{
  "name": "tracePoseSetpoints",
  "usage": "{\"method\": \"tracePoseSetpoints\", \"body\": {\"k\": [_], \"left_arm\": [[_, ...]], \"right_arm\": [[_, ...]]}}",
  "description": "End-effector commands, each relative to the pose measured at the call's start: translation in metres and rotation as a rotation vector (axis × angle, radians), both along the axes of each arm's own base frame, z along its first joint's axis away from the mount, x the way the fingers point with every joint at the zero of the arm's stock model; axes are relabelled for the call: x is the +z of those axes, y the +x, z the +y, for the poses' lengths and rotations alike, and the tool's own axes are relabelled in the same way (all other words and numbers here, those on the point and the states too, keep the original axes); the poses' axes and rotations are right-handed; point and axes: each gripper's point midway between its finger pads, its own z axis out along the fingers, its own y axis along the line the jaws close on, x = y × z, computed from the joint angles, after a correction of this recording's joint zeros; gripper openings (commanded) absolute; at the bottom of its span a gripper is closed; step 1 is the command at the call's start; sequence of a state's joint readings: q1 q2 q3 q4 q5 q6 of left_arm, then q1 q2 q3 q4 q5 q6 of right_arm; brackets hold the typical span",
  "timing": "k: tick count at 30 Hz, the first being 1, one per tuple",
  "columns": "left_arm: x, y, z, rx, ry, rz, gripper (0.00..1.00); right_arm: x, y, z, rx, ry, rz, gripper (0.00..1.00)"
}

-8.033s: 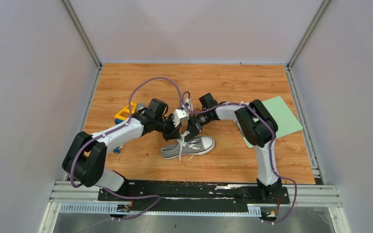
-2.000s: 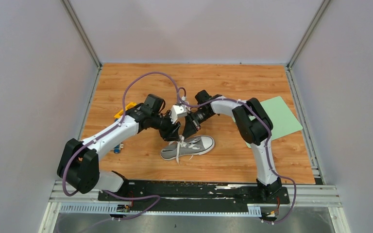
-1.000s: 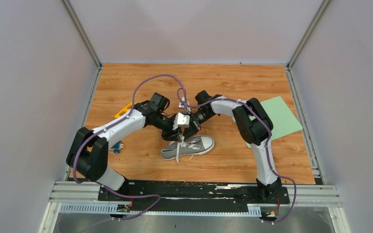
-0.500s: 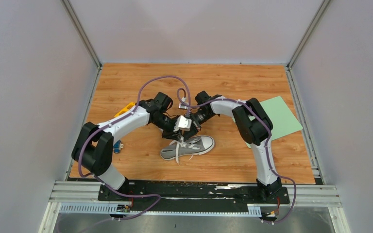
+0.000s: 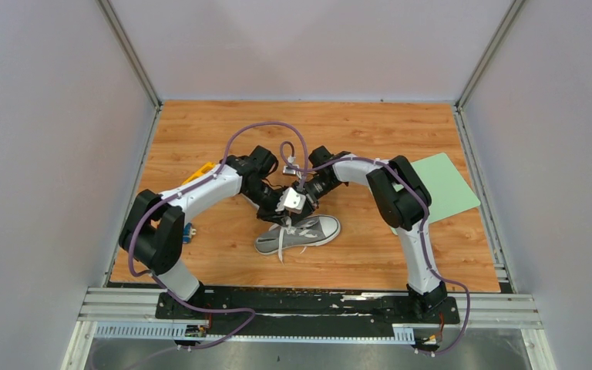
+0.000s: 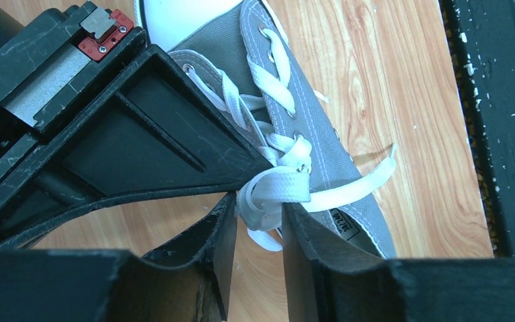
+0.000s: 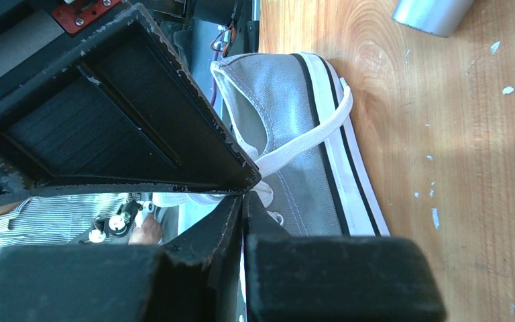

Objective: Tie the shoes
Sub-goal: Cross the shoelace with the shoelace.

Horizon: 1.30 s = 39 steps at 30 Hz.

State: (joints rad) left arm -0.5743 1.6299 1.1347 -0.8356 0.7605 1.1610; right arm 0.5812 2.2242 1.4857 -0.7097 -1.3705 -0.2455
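Both claws have closed in over the sneaker.

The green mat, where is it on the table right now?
In the top view the green mat lies flat at the table's right edge, partly hidden behind the right arm's elbow, to the right of the grey sneaker.

Both arms reach inward from their bases, elbows bent outward, wrists meeting over the middle. The left end effector points steeply down, its fingers partly apart with a narrow gap between the tips. The right end effector also points down, its fingers pressed together. The two end effectors sit just beside each other, nearly touching.
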Motion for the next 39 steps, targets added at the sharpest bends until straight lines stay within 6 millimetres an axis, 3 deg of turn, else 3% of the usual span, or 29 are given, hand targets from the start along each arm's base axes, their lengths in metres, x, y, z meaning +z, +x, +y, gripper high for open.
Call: {"method": "tracePoseSetpoints", "body": {"k": [1, 11, 22, 31, 39], "left_arm": [[0.006, 0.000, -0.009, -0.046, -0.026, -0.026, 0.33], [0.008, 0.002, -0.009, -0.022, -0.018, -0.022, 0.00], [0.025, 0.007, -0.012, 0.226, -0.059, 0.015, 0.00], [0.017, -0.005, -0.003, 0.395, -0.029, 0.128, 0.00], [0.007, 0.008, 0.000, 0.536, -0.024, 0.120, 0.00]], "right_arm": [[0.004, 0.000, 0.004, 0.018, 0.055, -0.011, 0.06], [0.000, -0.002, 0.005, 0.021, 0.047, -0.006, 0.06], [0.002, -0.006, 0.007, 0.032, 0.050, 0.000, 0.13], [0.007, -0.008, 0.011, 0.045, 0.081, 0.028, 0.15], [0.004, -0.010, 0.015, 0.059, 0.092, 0.046, 0.16]]}}
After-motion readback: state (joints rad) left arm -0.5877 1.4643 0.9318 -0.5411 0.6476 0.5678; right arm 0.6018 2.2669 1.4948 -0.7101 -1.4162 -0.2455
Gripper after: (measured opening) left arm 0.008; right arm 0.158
